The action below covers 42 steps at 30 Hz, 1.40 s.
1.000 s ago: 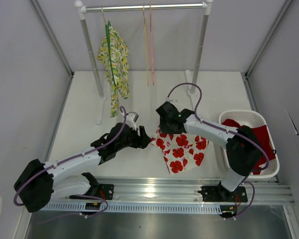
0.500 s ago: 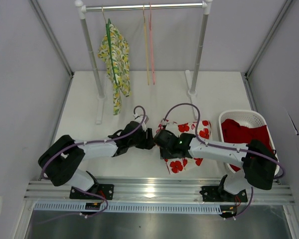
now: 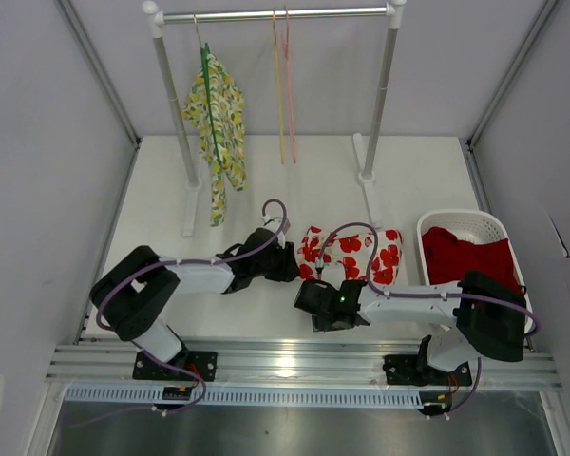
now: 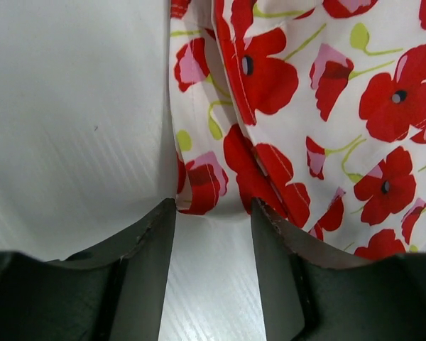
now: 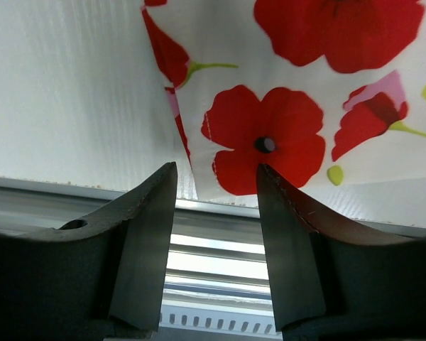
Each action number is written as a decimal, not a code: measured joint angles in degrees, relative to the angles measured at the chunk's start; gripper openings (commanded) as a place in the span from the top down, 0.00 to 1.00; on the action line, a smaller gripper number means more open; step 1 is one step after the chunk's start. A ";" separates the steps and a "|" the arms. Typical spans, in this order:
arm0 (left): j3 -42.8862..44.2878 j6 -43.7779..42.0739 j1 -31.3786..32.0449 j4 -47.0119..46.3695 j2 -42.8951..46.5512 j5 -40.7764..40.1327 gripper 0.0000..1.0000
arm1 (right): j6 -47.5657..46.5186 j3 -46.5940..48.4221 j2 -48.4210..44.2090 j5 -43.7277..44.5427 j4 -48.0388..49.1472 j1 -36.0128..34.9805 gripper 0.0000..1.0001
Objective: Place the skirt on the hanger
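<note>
The skirt, white with red poppies, lies bunched on the table in the middle. It fills the upper right of the left wrist view, and a corner of it shows in the right wrist view. My left gripper is open at the skirt's left edge, its jaws just short of the hem. My right gripper is open and empty near the skirt's near-left corner, above the table's front edge. Two bare hangers, yellow and pink, hang on the rail.
A green hanger with a yellow-patterned garment hangs at the rail's left end. The rack's posts stand on feet at the back. A white basket with red clothes sits at the right. A metal rail runs along the near edge.
The skirt has gone from spread out to bunched farther back. My right gripper has moved toward the near edge. My left gripper has moved right, up to the skirt's left edge.
</note>
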State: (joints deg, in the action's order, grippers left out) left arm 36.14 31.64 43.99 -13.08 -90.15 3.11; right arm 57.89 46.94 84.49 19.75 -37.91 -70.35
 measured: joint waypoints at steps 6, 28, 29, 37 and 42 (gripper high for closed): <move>1.64 0.50 0.00 -0.39 -2.56 -0.07 0.90 | 1.33 -1.05 1.18 -0.02 1.20 -1.22 0.56; 3.54 0.35 -8.90 19.41 28.13 -11.58 1.00 | -10.34 16.31 -20.11 5.97 -14.47 21.64 1.00; 4.24 0.35 -9.20 20.83 29.44 -12.22 1.00 | -11.72 18.38 -20.55 6.19 -15.10 23.80 1.00; 13.66 -1.20 -9.84 32.70 40.57 -17.88 1.00 | -20.92 34.47 -20.81 6.58 -19.54 32.06 1.00; 19.54 -3.96 -9.90 38.51 45.62 -19.69 1.00 | -25.16 43.82 -19.67 7.08 -21.00 32.26 1.00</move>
State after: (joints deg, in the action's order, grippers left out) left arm 55.68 27.68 34.09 25.43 -44.53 -16.58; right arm 32.73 90.76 64.82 26.83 -58.92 -38.09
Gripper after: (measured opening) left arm 0.011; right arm 0.033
